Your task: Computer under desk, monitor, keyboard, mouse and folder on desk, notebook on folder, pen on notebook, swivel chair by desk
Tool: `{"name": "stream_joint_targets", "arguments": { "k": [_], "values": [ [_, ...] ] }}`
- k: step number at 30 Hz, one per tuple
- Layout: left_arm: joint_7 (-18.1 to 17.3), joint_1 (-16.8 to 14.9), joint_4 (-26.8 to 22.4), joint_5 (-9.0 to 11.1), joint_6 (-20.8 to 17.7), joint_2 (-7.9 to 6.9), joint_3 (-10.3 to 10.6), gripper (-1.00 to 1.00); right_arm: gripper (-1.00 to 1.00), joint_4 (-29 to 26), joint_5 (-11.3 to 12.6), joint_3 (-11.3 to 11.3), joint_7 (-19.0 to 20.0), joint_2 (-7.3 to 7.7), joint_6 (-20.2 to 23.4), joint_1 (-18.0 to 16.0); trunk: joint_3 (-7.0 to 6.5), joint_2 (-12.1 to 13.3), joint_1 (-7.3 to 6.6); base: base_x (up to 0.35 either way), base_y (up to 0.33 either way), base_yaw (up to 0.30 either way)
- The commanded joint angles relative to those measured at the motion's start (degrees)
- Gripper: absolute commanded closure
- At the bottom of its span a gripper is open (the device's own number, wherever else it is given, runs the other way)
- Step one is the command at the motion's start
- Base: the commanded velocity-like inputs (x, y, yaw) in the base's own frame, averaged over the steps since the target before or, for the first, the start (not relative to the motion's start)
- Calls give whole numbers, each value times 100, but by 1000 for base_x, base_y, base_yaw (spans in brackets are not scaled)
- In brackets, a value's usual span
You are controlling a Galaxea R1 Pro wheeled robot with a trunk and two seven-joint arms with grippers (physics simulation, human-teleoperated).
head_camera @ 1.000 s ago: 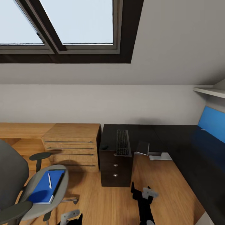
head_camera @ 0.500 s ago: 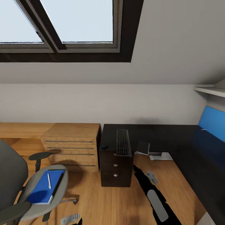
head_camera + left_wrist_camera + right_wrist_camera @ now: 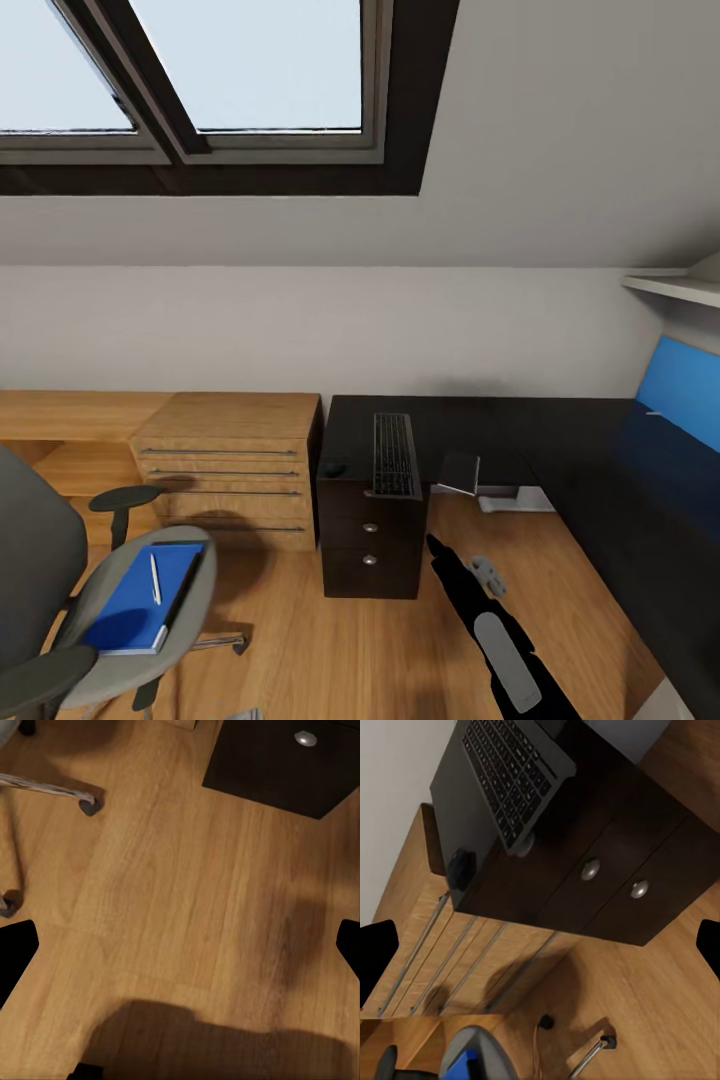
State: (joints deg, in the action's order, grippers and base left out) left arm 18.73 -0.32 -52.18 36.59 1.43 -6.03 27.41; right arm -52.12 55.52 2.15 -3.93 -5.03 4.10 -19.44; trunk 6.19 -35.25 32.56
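The swivel chair [image 3: 40,600] stands at the lower left, apart from the black desk [image 3: 560,440]. On its seat lies the blue folder [image 3: 140,598] with the pen [image 3: 155,578] on top. The keyboard [image 3: 393,455] and the mouse [image 3: 332,468] rest on the desk end above the drawer unit [image 3: 370,545]. A grey box, maybe the computer [image 3: 459,472], sits under the desk. My right gripper [image 3: 434,546] is open and reaches toward the drawer unit, facing the keyboard [image 3: 510,772] and mouse [image 3: 460,866]. My left gripper [image 3: 180,949] is open over the floor. The monitor and notebook are out of view.
Light wooden cabinets [image 3: 230,460] stand left of the desk. The blue back panel [image 3: 680,390] runs along the right, with a shelf [image 3: 670,290] above it. The chair's chrome base [image 3: 45,787] lies near my left gripper. Wooden floor [image 3: 330,640] spreads between chair and drawers.
My right arm has swung up and stretched forward toward the drawer unit. My left gripper has sunk below the head view's lower edge. The furniture has not moved.
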Motion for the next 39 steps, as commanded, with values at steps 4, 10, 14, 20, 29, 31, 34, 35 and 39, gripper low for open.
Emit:
{"name": "stream_joint_targets", "arguments": {
  "k": [4, 10, 14, 20, 29, 31, 34, 35, 39],
  "values": [
    [43, -3, 6, 50, 15, 7, 28, -100, -100, 87, 32, 11, -38, 1, 11, -1, 82, -171, 91, 0, 0, 0],
    [49, -3, 20, 50, 14, 16, 25, -100, -100, 151, 32, -24, -58, 0, -14, 1, 189, -412, 223, 0, 0, 0],
    [52, -3, 23, 50, 10, 17, 20, -100, -100, 151, 33, -23, -13, 27, 4, -1, 261, -572, 310, 0, 0, 0],
    [58, -3, 94, 50, 6, 22, 19, -100, -100, 543, 64, -35, 1553, 174, 40, -1, 369, -813, 442, 0, 0, 0],
    [68, -3, 165, 43, 5, 132, 23, -100, -100, 1436, 72, -64, 2583, 356, 54, -49, 531, -1174, 640, 0, 0, 0],
    [69, -3, 232, 38, 6, 177, 25, -100, -100, 1774, 71, -65, 2628, 373, 42, -168, 566, -1254, 684, 0, 0, 0],
    [70, -3, 299, 33, 6, 213, 27, -100, -100, 2414, 63, -65, 2664, 391, 17, -590, 620, -1374, 750, 0, 0, 0],
    [70, -3, 307, 33, 6, 217, 28, -100, -100, 2546, 59, -65, 2664, 395, 11, -692, 638, -1414, 772, 0, 0, 0],
    [70, -3, 320, 32, 6, 224, 28, -100, -100, 2642, 55, -69, 2621, 398, 28, -881, 710, -1575, 860, 0, 0, 0]
  ]
}}
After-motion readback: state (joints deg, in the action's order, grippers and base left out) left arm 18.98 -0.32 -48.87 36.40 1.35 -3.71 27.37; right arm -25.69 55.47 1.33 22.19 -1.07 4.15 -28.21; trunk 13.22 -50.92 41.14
